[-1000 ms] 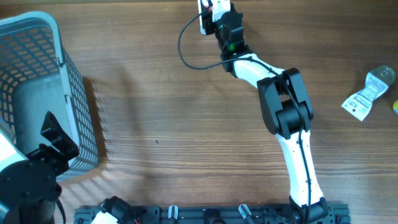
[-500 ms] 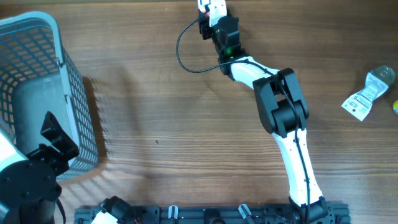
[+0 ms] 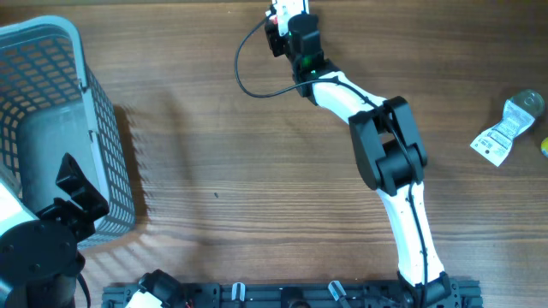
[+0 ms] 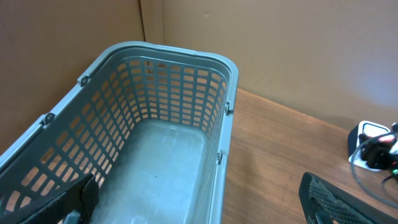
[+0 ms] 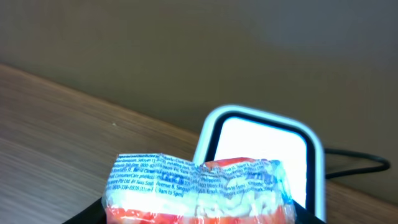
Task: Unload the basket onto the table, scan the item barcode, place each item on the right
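A crinkled red-and-white packet (image 5: 199, 186) with blue small print fills the bottom of the right wrist view. My right gripper (image 5: 199, 216) is shut on it, with dark fingers (image 5: 87, 218) at both lower corners. Just behind the packet stands the scanner (image 5: 261, 146), a white-rimmed unit with a bright window facing the camera. Overhead, the right gripper (image 3: 286, 14) is at the table's far edge beside the scanner (image 3: 272, 19). No barcode is visible on the packet's facing side. My left gripper (image 4: 199, 211) hangs open over the basket, holding nothing.
A grey mesh basket (image 3: 86, 77), empty inside, stands at the left edge. The scanner's black cable (image 3: 244, 68) loops onto the wood. At the far right lie a clear pouch with a white label (image 3: 505, 130) and a yellow object (image 3: 544, 145).
The right arm has shifted a little left along the far edge, carrying the packet closer in front of the scanner. The left arm has not moved.
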`<state>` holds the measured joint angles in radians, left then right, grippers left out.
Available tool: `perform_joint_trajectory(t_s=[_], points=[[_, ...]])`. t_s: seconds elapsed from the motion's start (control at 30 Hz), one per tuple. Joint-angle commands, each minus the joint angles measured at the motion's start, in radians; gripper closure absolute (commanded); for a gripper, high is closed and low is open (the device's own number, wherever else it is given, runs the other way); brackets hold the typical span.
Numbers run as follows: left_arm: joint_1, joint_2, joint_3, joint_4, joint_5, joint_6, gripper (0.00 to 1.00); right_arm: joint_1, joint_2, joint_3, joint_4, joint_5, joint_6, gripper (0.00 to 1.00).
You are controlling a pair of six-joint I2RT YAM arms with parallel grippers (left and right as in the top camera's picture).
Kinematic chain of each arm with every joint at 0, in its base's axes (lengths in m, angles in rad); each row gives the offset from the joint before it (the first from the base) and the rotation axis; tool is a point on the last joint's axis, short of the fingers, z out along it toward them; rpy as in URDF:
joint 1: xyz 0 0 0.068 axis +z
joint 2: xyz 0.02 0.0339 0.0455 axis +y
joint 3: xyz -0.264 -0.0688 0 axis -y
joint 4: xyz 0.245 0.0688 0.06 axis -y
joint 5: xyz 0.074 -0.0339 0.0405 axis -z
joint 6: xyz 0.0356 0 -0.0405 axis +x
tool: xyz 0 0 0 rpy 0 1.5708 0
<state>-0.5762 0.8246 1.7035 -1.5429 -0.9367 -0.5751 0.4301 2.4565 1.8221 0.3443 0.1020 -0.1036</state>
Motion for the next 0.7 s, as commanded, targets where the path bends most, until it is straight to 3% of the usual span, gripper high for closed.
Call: perform_joint_trajectory(t_s=[0.0, 0.23, 0.37, 0.67], points=[[-0.006, 0.001, -0.005, 0.0, 0.002, -0.01, 0.0, 0.008, -0.183, 0.02, -0.048, 0.021, -0.001, 0.42], [-0.006, 0.001, -0.005, 0.0, 0.002, -0.01, 0.0, 0.009, -0.393, 0.02, -0.306, 0.037, 0.002, 0.42], [-0.006, 0.001, -0.005, 0.0, 0.006, -0.01, 0.0, 0.002, -0.509, 0.02, -0.61, 0.248, 0.009, 0.47], [-0.006, 0.001, -0.005, 0.0, 0.005, -0.01, 0.0, -0.113, -0.563, 0.02, -1.151, 0.32, 0.264, 0.42]])
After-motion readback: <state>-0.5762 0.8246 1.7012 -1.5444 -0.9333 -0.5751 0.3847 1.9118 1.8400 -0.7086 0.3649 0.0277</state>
